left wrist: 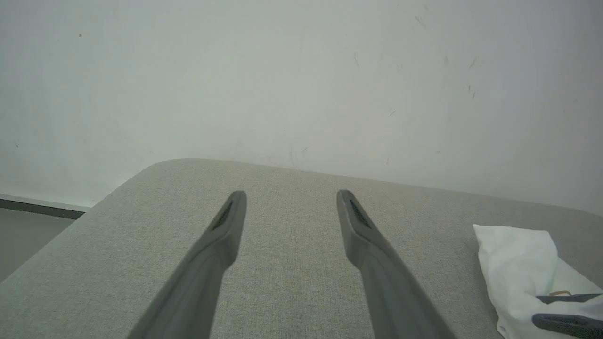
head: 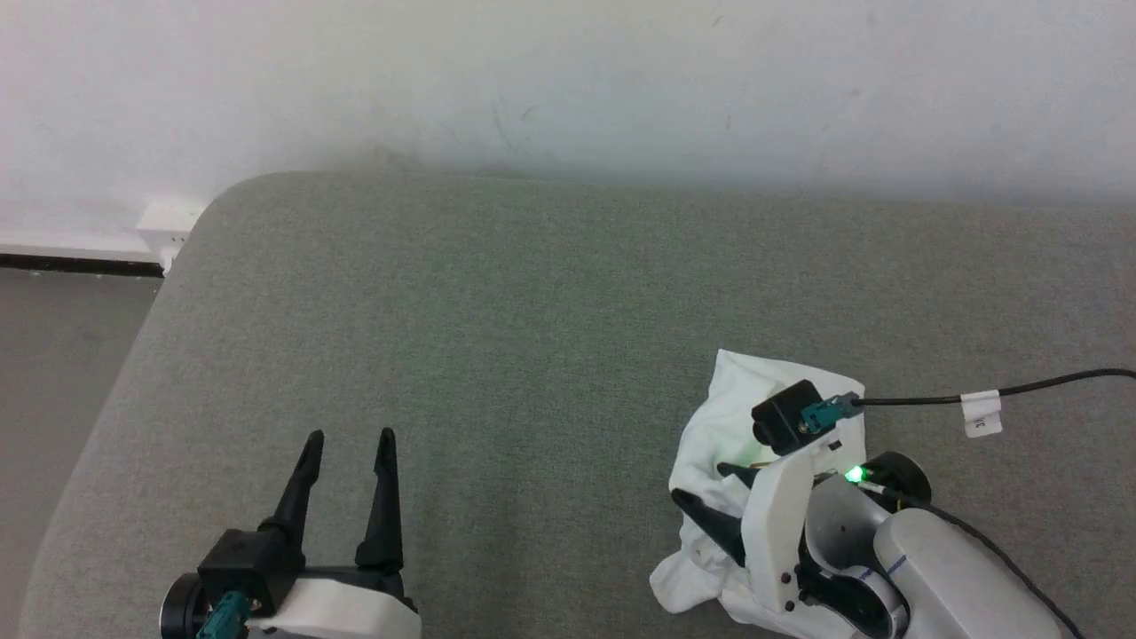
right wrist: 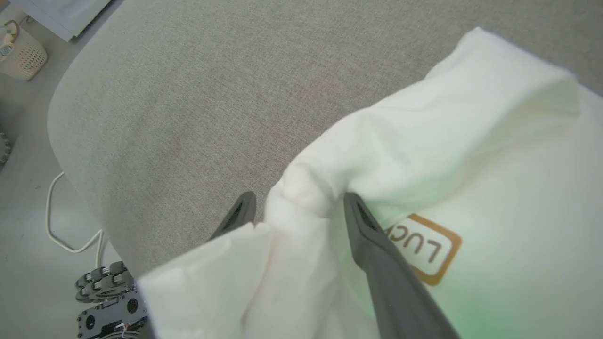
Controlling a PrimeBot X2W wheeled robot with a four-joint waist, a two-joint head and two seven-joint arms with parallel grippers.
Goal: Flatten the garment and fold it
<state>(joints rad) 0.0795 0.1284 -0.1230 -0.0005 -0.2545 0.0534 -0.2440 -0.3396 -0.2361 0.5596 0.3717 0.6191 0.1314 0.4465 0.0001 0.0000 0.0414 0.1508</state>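
The garment [head: 737,390] is a white T-shirt lying bunched up on the right side of a grey upholstered surface [head: 532,337]. It also lies at the right edge of the left wrist view [left wrist: 513,254]. In the right wrist view the garment [right wrist: 471,141] shows a brown-bordered patch [right wrist: 431,249]. My right gripper [head: 701,482] is down on the bunch, its jaws wide apart. A fold of the fabric stands between its fingers [right wrist: 367,235]. My left gripper [head: 348,444] hovers open at the lower left, over bare upholstery [left wrist: 289,245], far from the shirt.
A white wall [head: 568,80] backs the grey surface, whose rounded left edge drops to the floor [head: 62,355]. A black cable with a white tag [head: 981,413] runs right from my right wrist. A pale basket [right wrist: 21,54] and a white cord [right wrist: 61,226] are on the floor.
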